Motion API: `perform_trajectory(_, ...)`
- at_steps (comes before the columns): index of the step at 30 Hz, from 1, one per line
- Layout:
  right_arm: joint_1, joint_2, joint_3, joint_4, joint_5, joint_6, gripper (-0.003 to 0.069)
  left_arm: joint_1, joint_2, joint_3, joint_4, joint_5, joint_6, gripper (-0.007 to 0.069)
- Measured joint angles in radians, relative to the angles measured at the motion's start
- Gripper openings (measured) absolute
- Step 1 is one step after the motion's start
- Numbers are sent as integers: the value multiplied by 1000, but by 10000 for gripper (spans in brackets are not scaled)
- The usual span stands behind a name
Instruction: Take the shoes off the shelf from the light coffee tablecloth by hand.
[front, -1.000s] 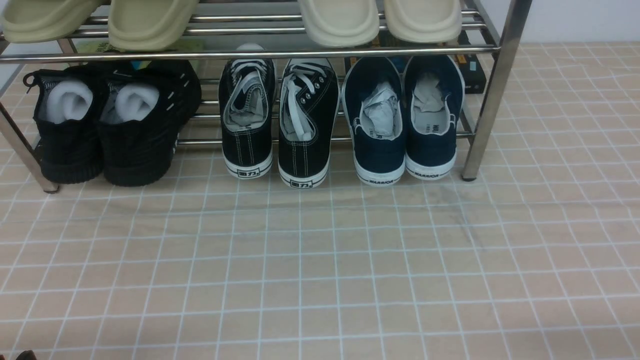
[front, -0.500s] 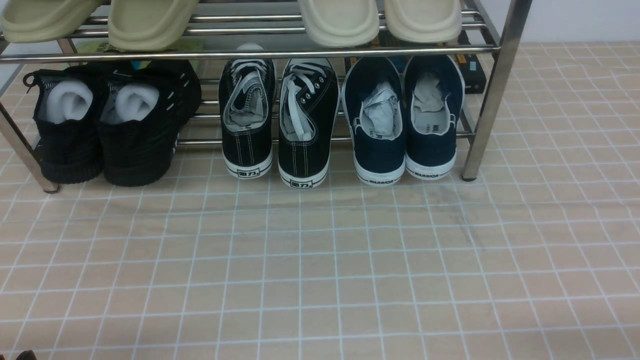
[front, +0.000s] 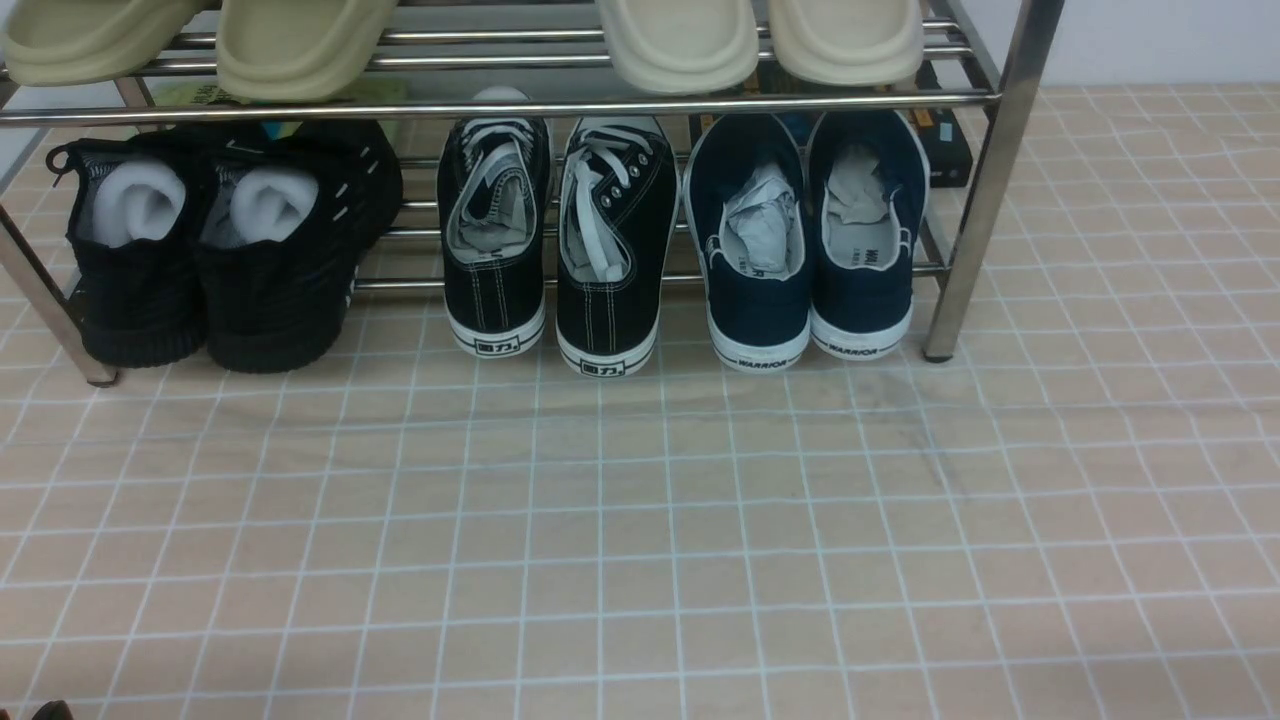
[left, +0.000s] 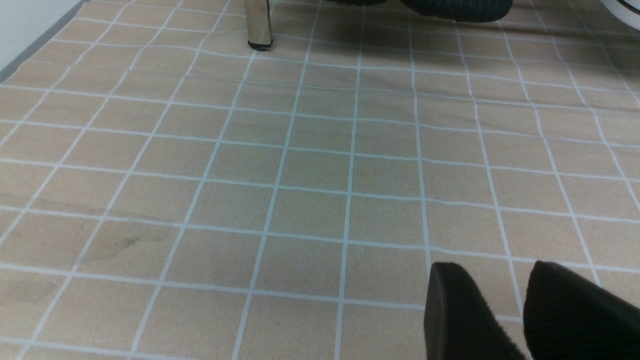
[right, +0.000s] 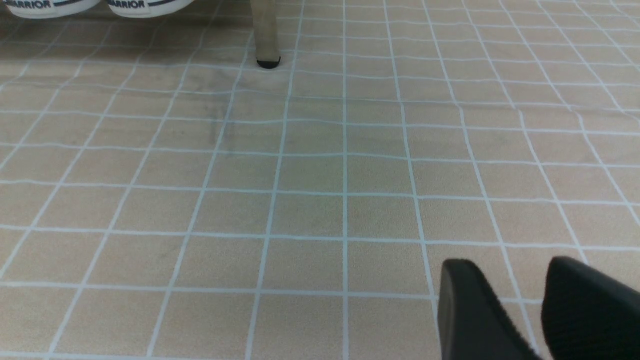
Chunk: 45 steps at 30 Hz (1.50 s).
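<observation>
The light coffee tablecloth (front: 640, 540) lies open across the lower two thirds of the front frame, while at upper right the shoes (front: 865, 285) sit hemmed between the shelf (front: 985, 180) leg, its front bar overhead, and the black lace-up sneakers (front: 610, 300).

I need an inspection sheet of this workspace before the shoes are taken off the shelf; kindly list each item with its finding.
Surface: light coffee tablecloth, gridded, slightly wrinkled.
Job's things: navy slip-ons, paper-stuffed, on the lower tier of the chrome shelf, right end.
Clutter: black lace-up sneakers, black knit sneakers beside them; beige slippers above.
Grippers: left gripper and right gripper open, empty, over cloth.
Cables: nothing seen.
Surroundings: white wall behind.
</observation>
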Motion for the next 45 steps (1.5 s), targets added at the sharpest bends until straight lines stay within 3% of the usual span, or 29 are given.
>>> perform_trajectory(14, 0, 0, 0, -4, 0, -1, 240, 0, 0, 0, 0, 0, 0, 239)
perform_trajectory(24, 0, 0, 0, -269, 16, -43, 240, 0, 0, 0, 0, 0, 0, 239)
perform_trajectory(32, 0, 0, 9, -295, -57, -25, 240, 0, 0, 0, 0, 0, 0, 239)
perform_trajectory(38, 0, 0, 11, -237, -341, 179, 240, 0, 0, 0, 0, 0, 0, 239)
perform_trajectory(45, 0, 0, 11, -244, -644, 547, 240, 0, 0, 0, 0, 0, 0, 239)
